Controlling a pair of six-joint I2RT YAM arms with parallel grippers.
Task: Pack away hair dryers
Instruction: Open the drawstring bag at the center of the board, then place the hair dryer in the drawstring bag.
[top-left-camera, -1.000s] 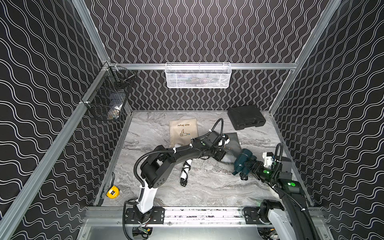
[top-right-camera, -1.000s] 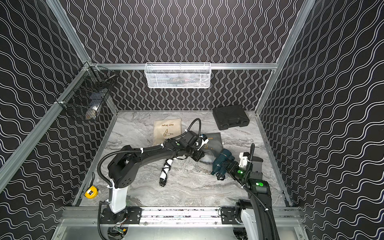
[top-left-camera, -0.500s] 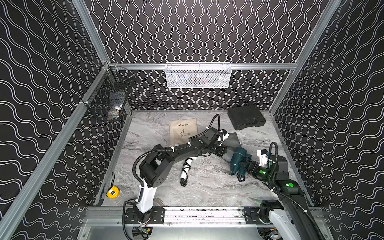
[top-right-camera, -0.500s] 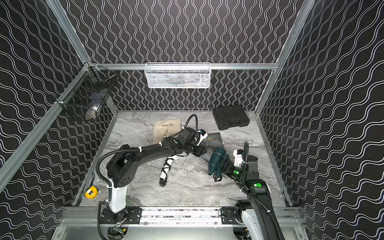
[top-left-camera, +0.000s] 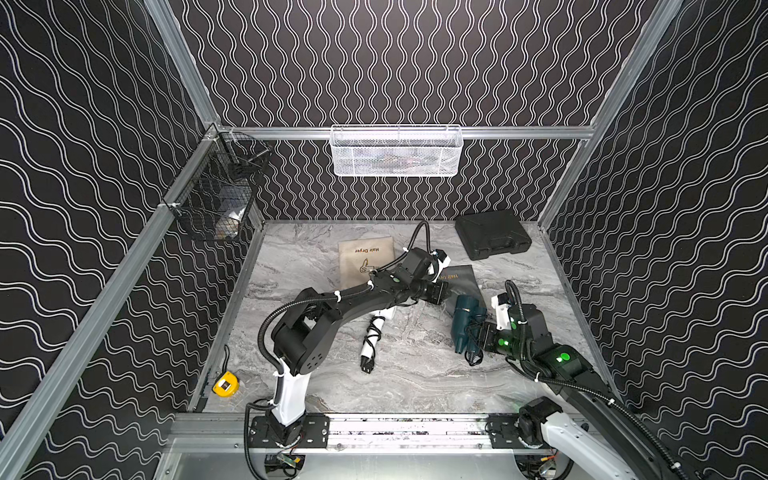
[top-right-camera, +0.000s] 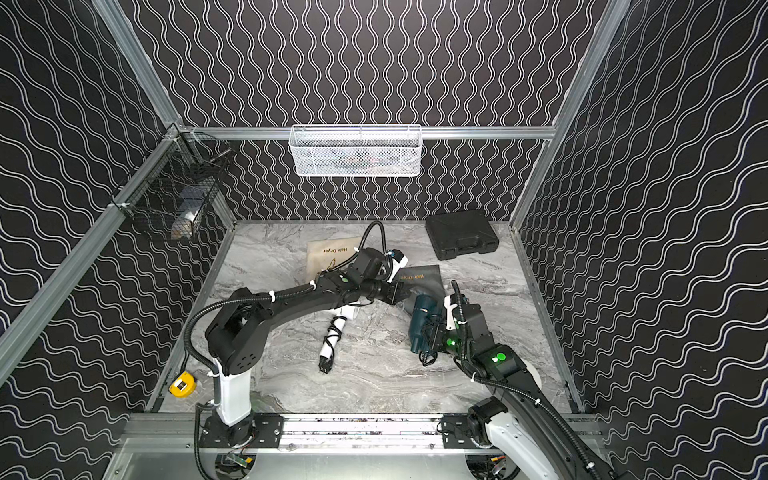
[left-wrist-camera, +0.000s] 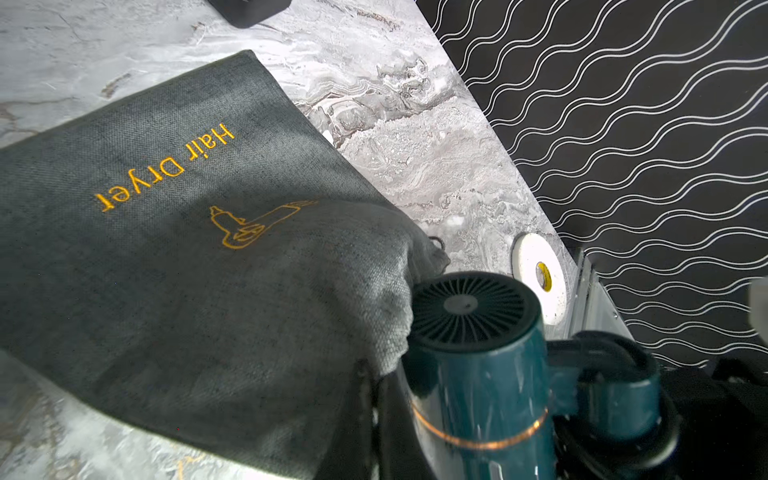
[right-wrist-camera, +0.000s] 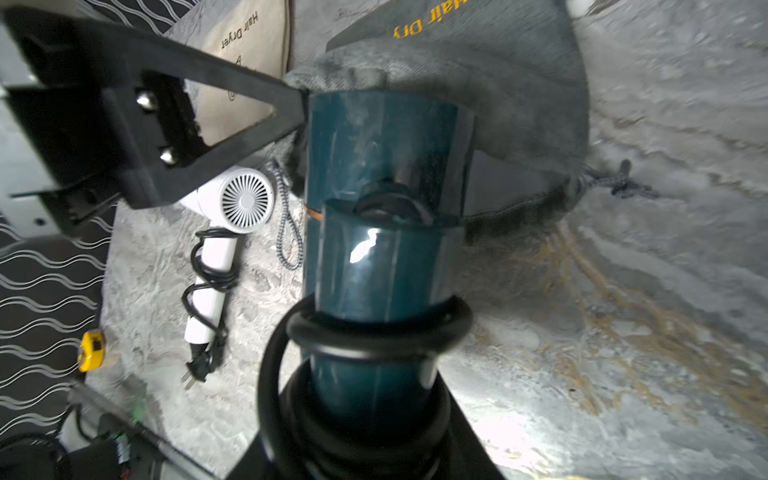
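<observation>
My right gripper (top-left-camera: 478, 338) (right-wrist-camera: 374, 415) is shut on the handle of the dark teal hair dryer (top-left-camera: 463, 316) (top-right-camera: 422, 318) (right-wrist-camera: 386, 166), cord looped round the handle. The dryer's grille end (left-wrist-camera: 469, 307) lies against the raised mouth of the grey "Hair Dryer" pouch (top-left-camera: 465, 278) (left-wrist-camera: 187, 249) (right-wrist-camera: 519, 83). My left gripper (top-left-camera: 445, 291) (left-wrist-camera: 376, 395) is shut on that mouth's rim, holding it up off the table. The white hair dryer (top-left-camera: 376, 328) (right-wrist-camera: 232, 199) lies on the table under my left arm, black cord wound round its handle.
A beige "Hair Dryer" pouch (top-left-camera: 363, 262) lies flat behind the left arm. A black hard case (top-left-camera: 492, 235) sits at the back right. A yellow tape measure (top-left-camera: 225, 384) lies front left. White mesh basket (top-left-camera: 395, 151) and black wire basket (top-left-camera: 216, 195) hang on the walls.
My right gripper has carried the teal dryer left and back, up to the grey pouch's mouth. My left gripper has shifted slightly back with the pouch rim.
</observation>
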